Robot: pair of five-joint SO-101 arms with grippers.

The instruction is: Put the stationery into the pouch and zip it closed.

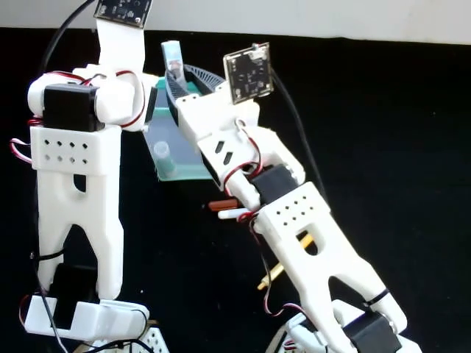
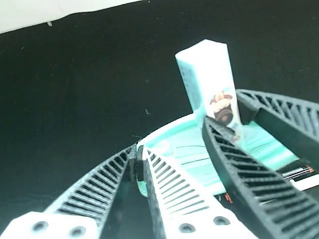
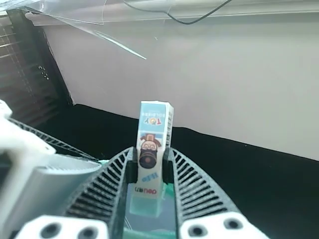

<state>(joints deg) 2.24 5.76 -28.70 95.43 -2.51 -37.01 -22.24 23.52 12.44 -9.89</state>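
Insertion step. My right pincer [image 3: 149, 157] is clenched on the eraser [image 3: 154, 124], held upright over the pouch [image 1: 180, 170] at the far middle of the desk [image 1: 383, 147]. My left pincer [image 2: 138, 159] grips the pouch's rim. Next, I judge, the eraser must be lowered into the mouth and released. Two pens [image 1: 224, 209] and a pencil [image 1: 278, 272] wait nearer, and zipping comes last.

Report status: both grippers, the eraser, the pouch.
Right gripper shut on eraser, over pouch. Left gripper shut on pouch rim. Pens on table, outside pouch.
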